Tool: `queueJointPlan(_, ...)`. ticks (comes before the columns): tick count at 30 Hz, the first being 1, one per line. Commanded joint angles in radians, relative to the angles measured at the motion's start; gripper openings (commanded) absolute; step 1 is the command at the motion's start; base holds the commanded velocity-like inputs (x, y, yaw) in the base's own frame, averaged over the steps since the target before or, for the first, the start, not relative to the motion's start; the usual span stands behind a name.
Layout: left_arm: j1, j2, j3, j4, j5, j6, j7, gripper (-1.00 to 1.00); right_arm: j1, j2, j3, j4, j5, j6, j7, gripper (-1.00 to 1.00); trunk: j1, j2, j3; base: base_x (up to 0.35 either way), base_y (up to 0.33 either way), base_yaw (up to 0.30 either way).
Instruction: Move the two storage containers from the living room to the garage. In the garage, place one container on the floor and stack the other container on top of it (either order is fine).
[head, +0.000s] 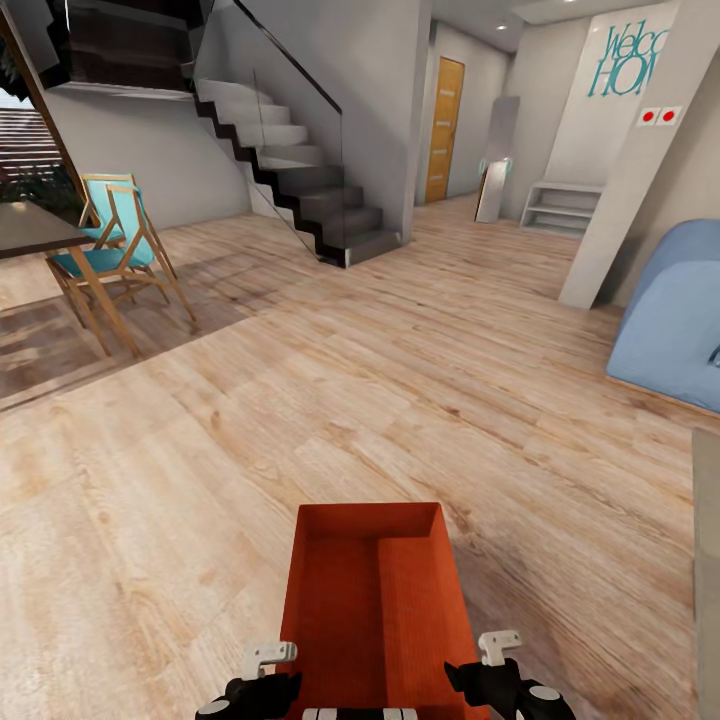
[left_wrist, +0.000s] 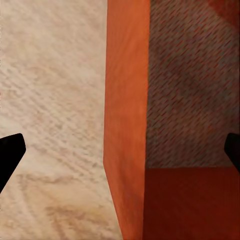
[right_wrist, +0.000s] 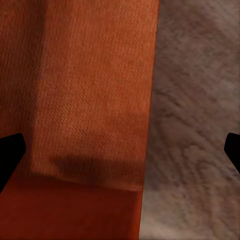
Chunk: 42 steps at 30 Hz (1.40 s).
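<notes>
One orange-red open-topped storage container (head: 370, 600) sits low and centred right in front of me, over the light wood plank floor (head: 200, 480) of the living room. My left gripper (head: 265, 672) straddles its left side wall (left_wrist: 127, 125); the black fingertips (left_wrist: 10, 155) are spread wide and clear of the wall. Over the right side wall (right_wrist: 95, 100), my right gripper (head: 490, 668) has its fingers just as far apart. The garage is out of view.
A dark staircase (head: 300, 170) rises at the back left, with a turquoise folding chair (head: 115, 240) and a table (head: 30, 230) to its left. The blue sofa (head: 680, 320) and a white pillar (head: 640, 170) stand right. A hallway leads to a wooden door (head: 443, 130).
</notes>
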Motion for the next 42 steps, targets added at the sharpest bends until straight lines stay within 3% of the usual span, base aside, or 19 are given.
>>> queueJointPlan(1, 0.000, 0.000, -0.001, -0.002, 0.009, 0.006, 0.001, 1.00, 0.000, 0.001, -0.008, -0.002, 0.010, 0.005, 0.009, 1.00, 0.000, 0.000, -0.001, 0.000, 0.000, 0.000)
queueJointPlan(42, 0.000, 0.003, -0.005, -0.019, 0.007, 0.011, -0.012, 1.00, 0.000, 0.001, -0.008, -0.002, 0.012, 0.004, 0.009, 1.00, 0.000, 0.000, -0.001, 0.000, 0.000, 0.000)
